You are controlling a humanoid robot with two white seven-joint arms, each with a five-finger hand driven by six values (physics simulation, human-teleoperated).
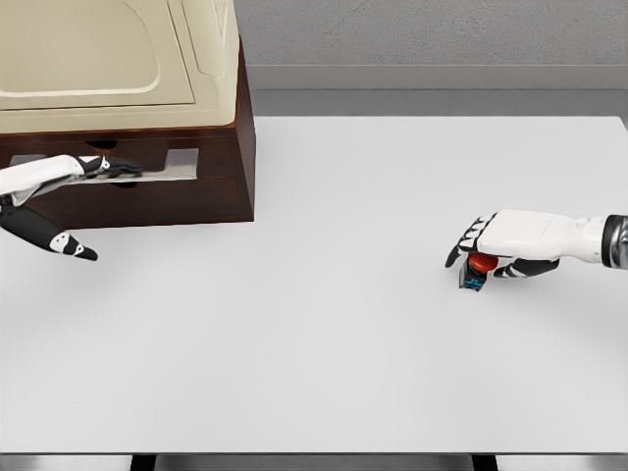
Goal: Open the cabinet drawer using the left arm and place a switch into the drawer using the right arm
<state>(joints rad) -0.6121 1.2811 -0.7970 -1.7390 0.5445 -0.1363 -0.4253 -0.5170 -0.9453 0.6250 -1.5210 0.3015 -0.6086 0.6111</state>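
Note:
A cabinet (221,108) with a cream top and a dark brown base stands at the table's far left. Its drawer (147,196) looks closed, and a silver handle (172,175) runs across its front. My left hand (93,201) reaches in from the left. Its fingers (113,168) lie stretched along the handle's left part, and the thumb is spread wide below, so the hand is open. At the right, my right hand (486,257) is curled over a small switch (477,267) with a red button and a blue base, low at the table surface.
The white table (324,343) spreads between the cabinet and the right hand. Its front edge runs along the bottom of the view. A grey wall lies behind the table.

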